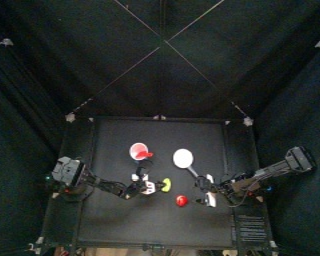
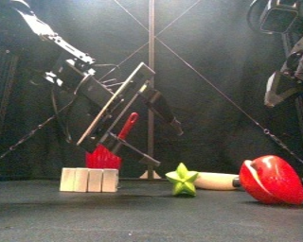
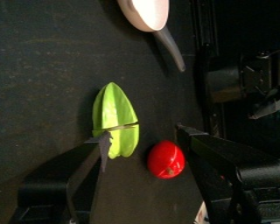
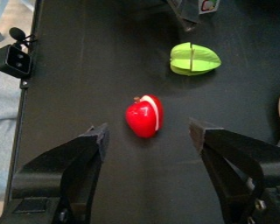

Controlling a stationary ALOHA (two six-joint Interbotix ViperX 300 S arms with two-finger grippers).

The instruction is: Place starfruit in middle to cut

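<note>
Starfruit on table, near L tool's open jaw tip.

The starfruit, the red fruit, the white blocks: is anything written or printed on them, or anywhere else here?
None: no words, numbers or signs can be read in any view.
The starfruit, the red fruit and the white blocks show plain surfaces.

Starfruit: small, yellow-green, ridged, star-shaped when seen end-on from the front. It lies on the black tabletop, toward the front, free of any grip. In the top view it sits at, near the table's middle. Cut across, the two halves held together.
</note>
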